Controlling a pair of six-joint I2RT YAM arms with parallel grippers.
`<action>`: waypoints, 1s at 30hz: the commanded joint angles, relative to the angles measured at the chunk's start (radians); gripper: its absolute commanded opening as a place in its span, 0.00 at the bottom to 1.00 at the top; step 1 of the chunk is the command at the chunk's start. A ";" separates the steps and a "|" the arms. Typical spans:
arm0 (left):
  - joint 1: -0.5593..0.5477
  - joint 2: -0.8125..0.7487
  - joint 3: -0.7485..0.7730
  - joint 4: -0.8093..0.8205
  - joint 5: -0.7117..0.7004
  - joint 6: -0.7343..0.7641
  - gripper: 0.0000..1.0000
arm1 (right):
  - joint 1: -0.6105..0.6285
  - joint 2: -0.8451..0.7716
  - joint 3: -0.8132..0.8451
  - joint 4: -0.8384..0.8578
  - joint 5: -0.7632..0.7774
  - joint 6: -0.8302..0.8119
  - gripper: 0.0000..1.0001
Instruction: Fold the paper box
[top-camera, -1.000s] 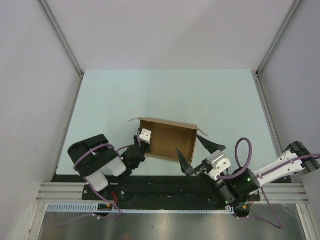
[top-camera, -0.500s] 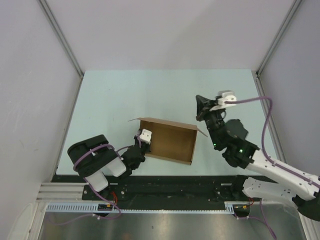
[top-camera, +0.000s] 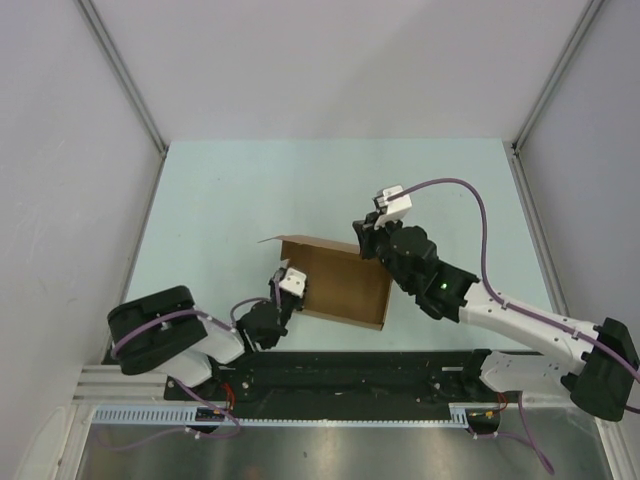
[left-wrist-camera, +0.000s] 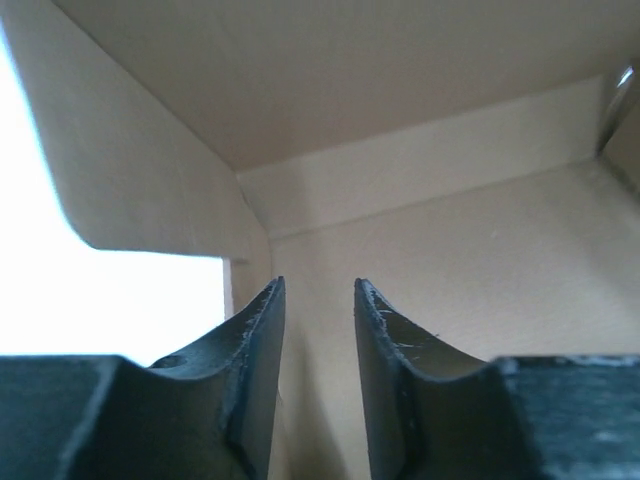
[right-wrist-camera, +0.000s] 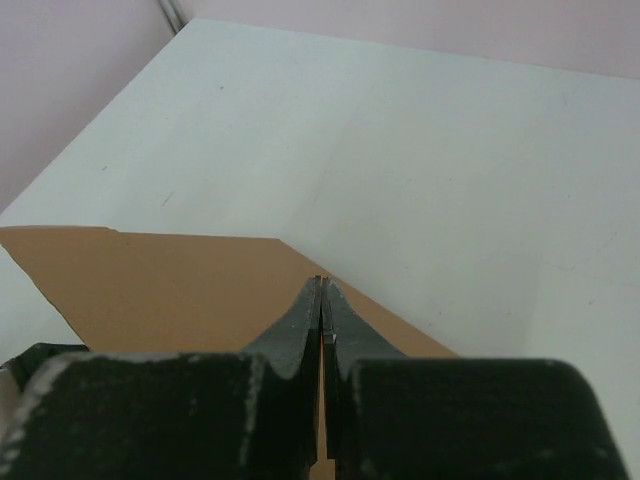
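From above, a brown box (top-camera: 340, 285) sits on a pale green table (top-camera: 230, 190), near its front edge and about midway across. It is partly formed into an open tray with low walls raised, and nothing lies inside it. The left gripper (top-camera: 290, 283) is at the box's left wall. The right gripper (top-camera: 364, 240) is at the far right corner, where a small flap sticks out.

The left wrist camera looks into the box (left-wrist-camera: 450, 270); cardboard fills nearly the whole frame, with bright light through a cut-out in the wall on the left. The left gripper (left-wrist-camera: 318, 285) has its two dark fingers (left-wrist-camera: 255, 360) a narrow gap apart. A cardboard crease runs down behind that gap. The fingers pinch nothing.

The right wrist camera shows the right gripper (right-wrist-camera: 320, 285) with its fingers pressed together. Nothing is clamped between them, so it does not grip the box (right-wrist-camera: 150, 290). A brown panel spreads to the left below the fingertips, with the table (right-wrist-camera: 450, 170) beyond.
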 joint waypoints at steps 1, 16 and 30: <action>-0.056 -0.133 -0.025 0.402 -0.098 0.111 0.41 | -0.014 0.014 0.003 0.014 -0.022 0.028 0.00; -0.485 -0.867 -0.040 -0.387 -0.441 0.032 0.43 | -0.016 0.054 -0.126 0.049 -0.071 0.063 0.00; -0.329 -0.875 0.136 -0.880 -0.471 -0.338 0.46 | 0.098 0.197 -0.311 0.155 -0.032 0.150 0.00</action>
